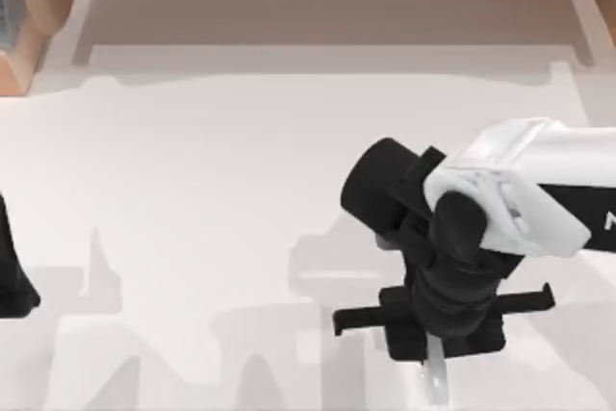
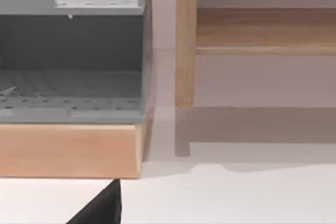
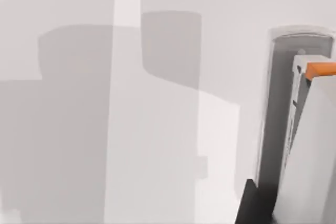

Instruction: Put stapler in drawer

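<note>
Stapler point(image 3: 278, 108) lies flat on the white worktop point(image 1: 212, 199). It is a slim grey bar with a dark strip along its length and a rounded pale end, seen close up in the right wrist view.

At the top view's left edge, the left arm point(image 1: 12, 271) sits low and parked, showing as a dark shape against the worktop. In its wrist view a black wedge of the left end effector point(image 2: 102, 208) juts up from the lower edge. Whether that end effector is wide or narrow cannot be told.

Beyond the wedge stands a grey drawer unit point(image 2: 73, 66) with perforated levels. It rests on a pale wooden base point(image 2: 68, 150). Beside the unit are a wooden post point(image 2: 185, 40) and a wooden shelf point(image 2: 265, 30).

The middle of the worktop carries only soft shadows.

In the right half of the top view, the white right arm point(image 1: 539, 190) reaches in from the right edge. Its black wrist is bent downward, and the right end effector point(image 1: 438, 348) is near the front edge. A pale sliver point(image 1: 435, 382) pokes out just past the end effector; it cannot be told whether this is the stapler.

In the right wrist view, the stapler's pale orange-tipped upper arm stands just beside its grey bar. It covers part of one long side. Contact cannot be judged, and whether the right end effector is wide, narrow or holding the bar cannot be told.
</note>
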Controlling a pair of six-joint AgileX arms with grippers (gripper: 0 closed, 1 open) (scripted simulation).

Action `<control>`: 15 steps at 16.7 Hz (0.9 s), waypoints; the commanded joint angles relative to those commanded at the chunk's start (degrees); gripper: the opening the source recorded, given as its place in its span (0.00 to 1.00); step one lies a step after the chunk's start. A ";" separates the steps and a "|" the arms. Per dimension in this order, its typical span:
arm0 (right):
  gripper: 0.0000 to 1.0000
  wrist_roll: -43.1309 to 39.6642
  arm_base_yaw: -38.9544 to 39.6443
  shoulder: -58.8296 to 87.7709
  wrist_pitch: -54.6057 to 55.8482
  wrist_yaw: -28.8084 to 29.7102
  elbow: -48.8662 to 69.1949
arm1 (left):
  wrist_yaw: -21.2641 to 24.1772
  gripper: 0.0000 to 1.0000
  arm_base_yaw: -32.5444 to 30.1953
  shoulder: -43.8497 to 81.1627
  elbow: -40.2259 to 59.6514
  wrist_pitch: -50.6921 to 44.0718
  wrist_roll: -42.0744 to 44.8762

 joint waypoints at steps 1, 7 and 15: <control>0.00 -0.52 -0.63 -0.08 -0.21 0.33 1.01 | 0.00 1.00 0.00 0.00 0.00 0.00 0.00; 0.00 -8.54 -11.90 -1.76 -4.06 5.84 14.78 | 0.00 1.00 0.00 0.00 0.00 0.00 0.00; 0.00 -27.73 -38.88 3.69 -14.64 12.23 43.29 | 0.00 1.00 0.00 0.00 0.00 0.00 0.00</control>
